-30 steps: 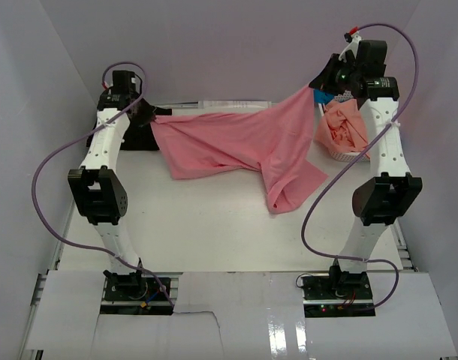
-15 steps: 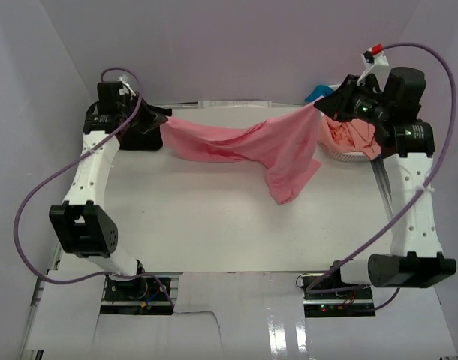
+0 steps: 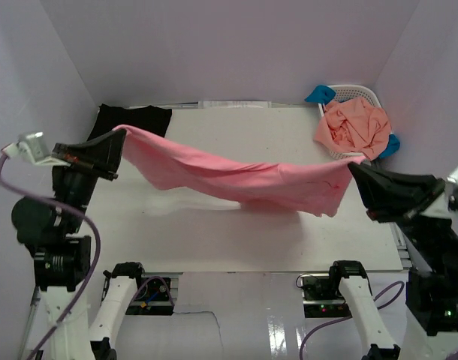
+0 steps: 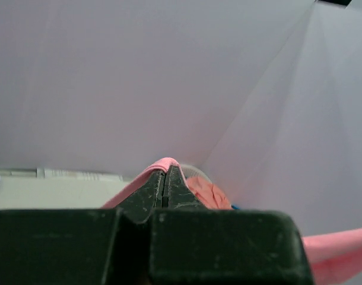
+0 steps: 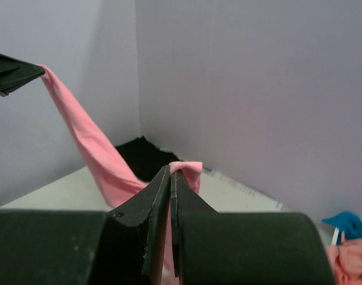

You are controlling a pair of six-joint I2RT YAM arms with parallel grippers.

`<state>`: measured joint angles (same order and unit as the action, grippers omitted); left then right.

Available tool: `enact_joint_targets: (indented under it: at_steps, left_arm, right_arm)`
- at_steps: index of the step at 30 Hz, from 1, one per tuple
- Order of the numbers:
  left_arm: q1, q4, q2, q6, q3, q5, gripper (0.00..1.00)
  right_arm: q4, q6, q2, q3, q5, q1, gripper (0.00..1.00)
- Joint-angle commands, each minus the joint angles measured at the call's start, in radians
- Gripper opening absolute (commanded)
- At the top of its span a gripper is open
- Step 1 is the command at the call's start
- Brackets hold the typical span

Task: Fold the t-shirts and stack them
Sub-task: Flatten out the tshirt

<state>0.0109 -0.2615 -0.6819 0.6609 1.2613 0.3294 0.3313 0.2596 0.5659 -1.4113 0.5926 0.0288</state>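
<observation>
Here the left end effector (image 3: 122, 133) and the right end effector (image 3: 354, 168) each pinch one end of the rose-pink t-shirt (image 3: 244, 178), which hangs stretched between them above the worktop (image 3: 214, 240).

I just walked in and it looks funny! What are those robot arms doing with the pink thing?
The two arms hold a rose-pink cloth t-shirt stretched in the air above the white table. The left gripper pinches one end, the right gripper the other. A black cloth t-shirt lies in the far left corner, and a salmon-orange t-shirt fills the white plastic lattice basket.
</observation>
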Motion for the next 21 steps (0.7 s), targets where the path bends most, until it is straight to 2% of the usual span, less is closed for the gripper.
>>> enact_joint_targets:
  at_steps: [1, 6, 11, 15, 21]
  left_arm:
    - [-0.002, -0.016, 0.093, -0.026, -0.01, -0.153, 0.0]
    - [-0.002, -0.094, 0.136, -0.037, 0.055, -0.288, 0.0]
    - [-0.002, -0.108, 0.117, -0.021, 0.072, -0.299, 0.0]
    - [-0.002, -0.114, 0.093, 0.003, 0.03, -0.279, 0.0]
    - [-0.002, -0.021, -0.013, 0.046, -0.227, -0.279, 0.0]
  right_arm:
    - [-0.095, 0.036, -0.075, -0.006, -0.056, 0.016, 0.08]
    - [-0.06, 0.001, -0.08, -0.167, -0.151, 0.037, 0.08]
    - [-0.014, -0.014, -0.019, -0.322, -0.232, 0.045, 0.08]
    - [0.043, 0.013, 0.032, -0.287, -0.27, 0.045, 0.08]
    - [0.117, 0.087, 0.233, -0.102, -0.235, 0.043, 0.08]
